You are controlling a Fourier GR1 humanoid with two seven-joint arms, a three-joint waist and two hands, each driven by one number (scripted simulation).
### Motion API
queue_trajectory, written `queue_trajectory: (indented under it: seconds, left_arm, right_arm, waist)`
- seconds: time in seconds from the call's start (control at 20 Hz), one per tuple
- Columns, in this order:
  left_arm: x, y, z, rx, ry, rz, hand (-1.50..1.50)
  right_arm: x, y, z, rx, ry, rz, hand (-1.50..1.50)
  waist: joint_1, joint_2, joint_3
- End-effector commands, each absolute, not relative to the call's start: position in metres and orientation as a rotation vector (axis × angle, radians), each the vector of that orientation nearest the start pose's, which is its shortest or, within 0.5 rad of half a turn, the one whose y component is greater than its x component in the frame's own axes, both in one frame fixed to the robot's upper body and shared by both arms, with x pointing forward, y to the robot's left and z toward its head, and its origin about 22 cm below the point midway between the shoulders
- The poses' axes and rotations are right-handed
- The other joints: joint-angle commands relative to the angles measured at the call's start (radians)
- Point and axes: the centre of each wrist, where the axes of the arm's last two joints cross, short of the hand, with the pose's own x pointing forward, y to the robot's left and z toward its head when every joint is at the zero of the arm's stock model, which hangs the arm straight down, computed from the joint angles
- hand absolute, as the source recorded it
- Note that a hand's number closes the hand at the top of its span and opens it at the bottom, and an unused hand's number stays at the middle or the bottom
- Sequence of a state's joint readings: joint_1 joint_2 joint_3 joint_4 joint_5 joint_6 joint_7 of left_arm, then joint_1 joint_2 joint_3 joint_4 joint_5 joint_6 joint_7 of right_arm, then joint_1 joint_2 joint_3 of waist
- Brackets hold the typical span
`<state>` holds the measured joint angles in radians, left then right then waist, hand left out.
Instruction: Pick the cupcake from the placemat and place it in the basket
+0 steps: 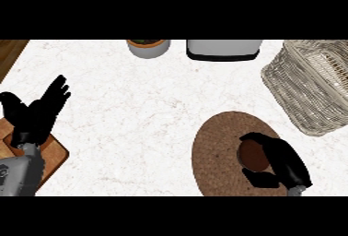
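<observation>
A brown cupcake (252, 154) sits on the round woven brown placemat (216, 156) at the lower right. My right hand (284, 159) is curled round the cupcake, fingers over its top and right side, thumb below it, so part of it is hidden. The wicker basket (309, 85) stands at the right edge, just beyond the placemat's upper right. My left hand (37, 113) rests open at the far left, fingers pointing up.
A wooden board (58, 156) lies under my left forearm at the lower left. A potted plant (148, 47) and a grey-white appliance (224, 50) stand at the counter's back edge. Bare white marble counter (136, 115) spreads between them.
</observation>
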<state>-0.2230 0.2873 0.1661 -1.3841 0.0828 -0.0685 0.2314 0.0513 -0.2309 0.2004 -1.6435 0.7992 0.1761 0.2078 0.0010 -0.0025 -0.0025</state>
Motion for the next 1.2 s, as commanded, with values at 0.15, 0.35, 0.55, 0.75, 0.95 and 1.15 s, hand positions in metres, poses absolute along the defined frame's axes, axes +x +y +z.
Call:
queue_trajectory:
  seconds: [0.15, 0.35, 0.55, 0.75, 0.95, 1.15]
  left_arm:
    - [0.281, 0.313, 0.041, 0.188, -1.371, -0.068, 0.00]
    - [0.291, 0.313, 0.029, 0.214, -1.376, -0.070, 0.00]
    - [0.285, 0.322, 0.028, 0.214, -1.356, -0.042, 0.00]
    - [0.277, 0.332, 0.025, 0.224, -1.349, -0.036, 0.00]
    - [0.267, 0.339, 0.030, 0.239, -1.366, -0.030, 0.00]
    - [0.272, 0.330, 0.024, 0.250, -1.358, -0.015, 0.00]
  right_arm:
    - [0.223, -0.206, -0.011, -0.629, -1.214, 1.027, 1.50]
    - [0.211, -0.248, -0.004, -0.525, -1.243, 1.162, 1.50]
    - [0.156, -0.254, 0.001, -0.185, -1.385, 1.524, 1.50]
    - [0.120, -0.293, 0.015, -0.041, -1.452, 1.716, 1.50]
    - [0.069, -0.336, 0.020, 0.035, -1.501, 1.643, 1.50]
    - [0.051, -0.350, 0.022, 0.219, -1.686, 1.354, 1.50]
  waist:
    - [0.001, 0.002, 0.003]
    - [-0.009, 0.002, 0.003]
    - [-0.048, -0.013, 0.003]
    - [-0.061, -0.014, 0.003]
    - [-0.057, -0.012, 0.003]
    - [-0.064, -0.006, 0.003]
